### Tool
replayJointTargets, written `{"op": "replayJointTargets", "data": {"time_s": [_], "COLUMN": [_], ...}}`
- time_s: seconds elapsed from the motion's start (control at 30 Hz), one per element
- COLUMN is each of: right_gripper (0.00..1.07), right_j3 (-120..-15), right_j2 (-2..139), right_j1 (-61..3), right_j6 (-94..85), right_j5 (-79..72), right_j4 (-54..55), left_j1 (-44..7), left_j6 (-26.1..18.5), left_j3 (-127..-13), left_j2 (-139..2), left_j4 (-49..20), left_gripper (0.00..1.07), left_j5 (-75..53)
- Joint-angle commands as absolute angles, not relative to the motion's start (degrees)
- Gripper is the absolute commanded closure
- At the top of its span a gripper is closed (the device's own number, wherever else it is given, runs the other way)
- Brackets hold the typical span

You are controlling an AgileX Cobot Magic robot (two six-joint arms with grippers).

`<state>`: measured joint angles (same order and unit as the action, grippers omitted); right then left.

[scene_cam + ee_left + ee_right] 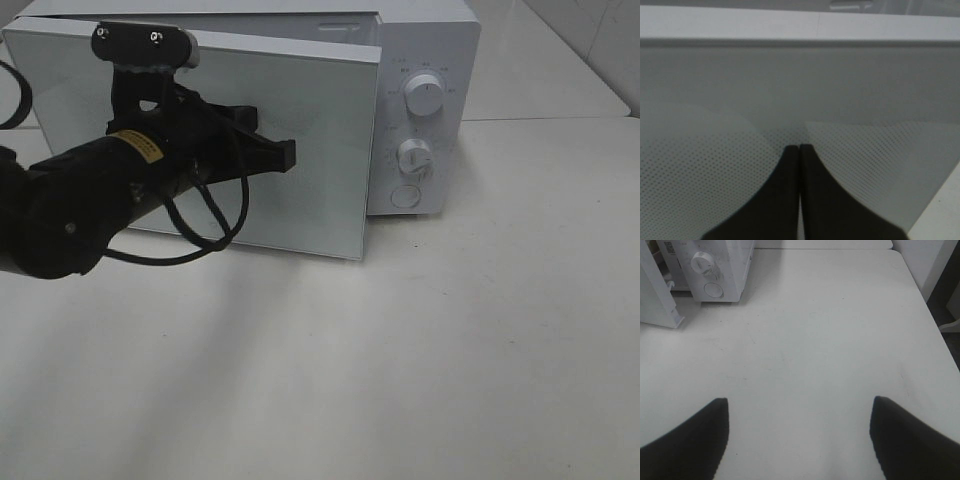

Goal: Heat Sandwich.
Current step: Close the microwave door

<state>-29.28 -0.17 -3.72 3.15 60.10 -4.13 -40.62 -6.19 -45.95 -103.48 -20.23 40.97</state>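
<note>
Left gripper (290,152): jaws pinched shut, empty, tips at the face of the door (300,110); likely serving as a blunt pusher to swing it closed.
Door: ajar on the microwave (425,45).
Left arm: stretched level from the near left.
Right gripper (800,401): wide, empty, parked above the table (830,315).
Sandwich: not visible; presumably behind the door.
</note>
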Motion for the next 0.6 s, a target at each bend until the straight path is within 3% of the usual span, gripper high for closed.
{"op": "replayJointTargets", "data": {"time_s": [0.03,0.6], "right_gripper": [0.32,0.32], "right_j3": [-28.99,-28.99], "right_j2": [-1.72,-1.72], "right_j1": [-3.38,-3.38], "right_j6": [2.81,2.92], "right_j5": [59.47,59.47], "right_j4": [-4.01,-4.01], "left_j1": [-40.91,-41.31], "left_j6": [-6.82,-9.00], "left_j3": [-48.13,-58.16], "left_j2": [-104.34,-111.04], "left_j4": [-21.72,-22.69], "left_gripper": [1.07,1.07], "left_j5": [39.88,38.22]}}
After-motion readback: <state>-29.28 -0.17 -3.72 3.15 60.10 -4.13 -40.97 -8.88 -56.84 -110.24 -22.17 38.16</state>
